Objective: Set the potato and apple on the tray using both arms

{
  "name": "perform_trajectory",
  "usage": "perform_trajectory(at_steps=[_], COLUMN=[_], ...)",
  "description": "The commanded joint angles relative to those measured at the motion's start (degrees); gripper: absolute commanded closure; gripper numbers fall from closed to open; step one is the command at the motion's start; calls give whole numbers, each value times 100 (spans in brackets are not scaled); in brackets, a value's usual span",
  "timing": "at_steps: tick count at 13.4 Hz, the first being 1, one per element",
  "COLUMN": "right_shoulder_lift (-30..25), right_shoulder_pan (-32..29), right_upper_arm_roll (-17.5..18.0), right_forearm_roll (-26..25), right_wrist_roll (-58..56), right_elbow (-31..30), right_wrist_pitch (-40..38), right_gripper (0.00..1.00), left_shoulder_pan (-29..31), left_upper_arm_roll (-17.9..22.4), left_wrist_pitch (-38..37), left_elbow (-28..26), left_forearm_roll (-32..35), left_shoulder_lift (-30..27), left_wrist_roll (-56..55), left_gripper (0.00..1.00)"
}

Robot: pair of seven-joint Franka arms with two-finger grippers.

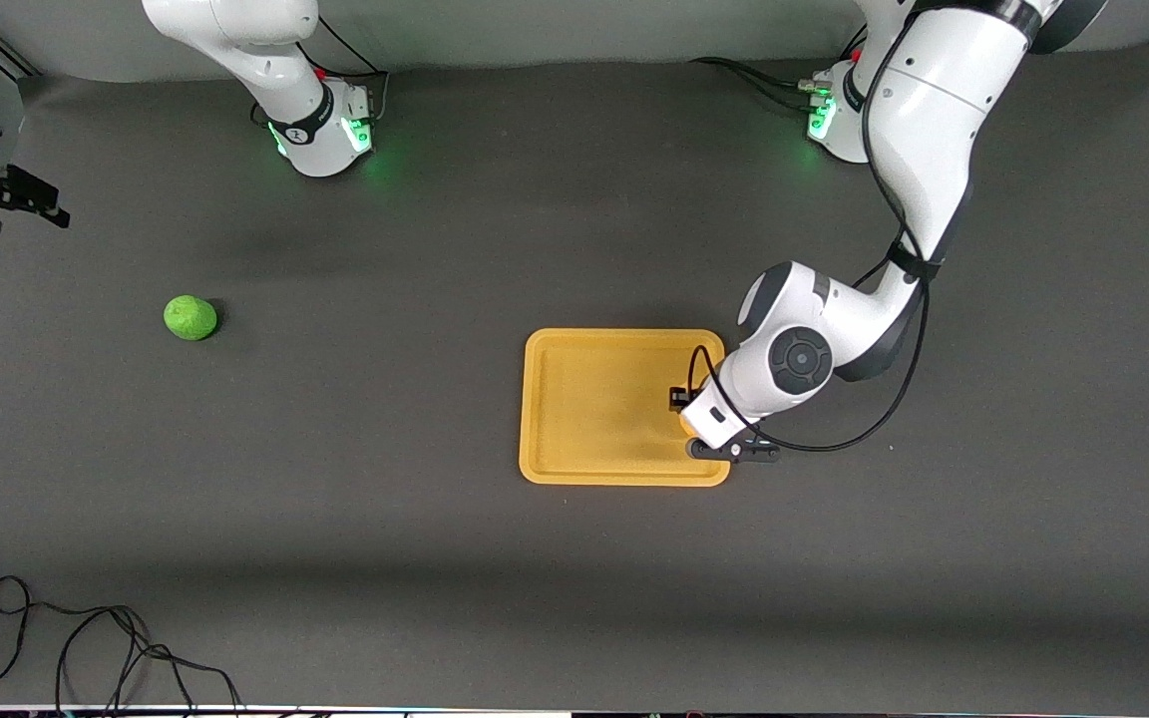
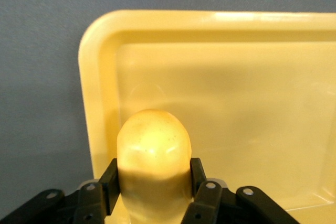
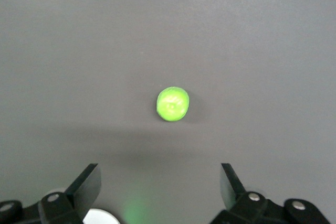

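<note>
I'm holding the potato (image 2: 154, 156) in the left gripper (image 2: 153, 187), its two fingers (image 2: 109, 182) clamped on either flank, and I'm keeping it low over the tray (image 1: 584, 399) at the lower right of that tray as the front view shows it, the end toward the left arm. From that view the left arm's wrist is covering most of the potato, so I'm relying on the left wrist view; whether it is already touching the tray floor I cannot tell. I'm placing it inside the rim near a corner, which I judge is leaving the middle of the tray free for the second fruit.

The potato's long axis is running straight out along the gripper's reach, its rounded end pointing away from the fingers toward the tray's middle, and the fingers are squeezing across its narrow width, the sensible way to hold an oval.

The apple (image 1: 191, 317) is sitting on the bench (image 1: 435, 558) at the middle left of the front view, well apart from the tray, toward the right arm's end. It is roundish, so it has no clear long axis to line up with. The right gripper (image 3: 157, 184) is moving above it with its fingers spread wide and nothing between them, the apple centred in the right wrist view, which I read as on its way to it, lined up for a descent
</note>
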Motion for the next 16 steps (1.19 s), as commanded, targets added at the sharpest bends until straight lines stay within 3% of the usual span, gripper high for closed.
perform_trajectory(at_steps=[1,4,8,9,10,11,16], right_shoulder_lift=[355,837,1707,1857,1998,2147,2736], right_shoulder_pan=[38,64,82,99,239,284,275], right_upper_arm_roll=[-249,-461,-470,-461,-469,-470,-461], right_forearm_roll=[-107,-72,24,207,401,507,595], right_wrist_roll=[-87,-79,-61,-70,-131,-184,-210], right_elbow=[-641,-1319,-1566,-1592,-1610,-1619,-1645], right_wrist_pitch=[1022,2314,3371,3477,3600,3740,4233], right_gripper=[0,0,0,0,0,0,0], left_shoulder_pan=[-72,-72,-98,-98,-90,-89,7], left_upper_arm_roll=[89,89,89,89,89,89,89], left_wrist_pitch=[-160,-204,-151,-151,-125,-90,-204], left_elbow=[134,99,99,99,99,99,108], left_forearm_roll=[64,213,222,222,222,222,213], left_shoulder_lift=[-34,-8,53,62,106,124,-173], left_wrist_roll=[-151,-151,-195,-195,-177,-160,-195], left_gripper=[80,78,60,47,16,1,0])
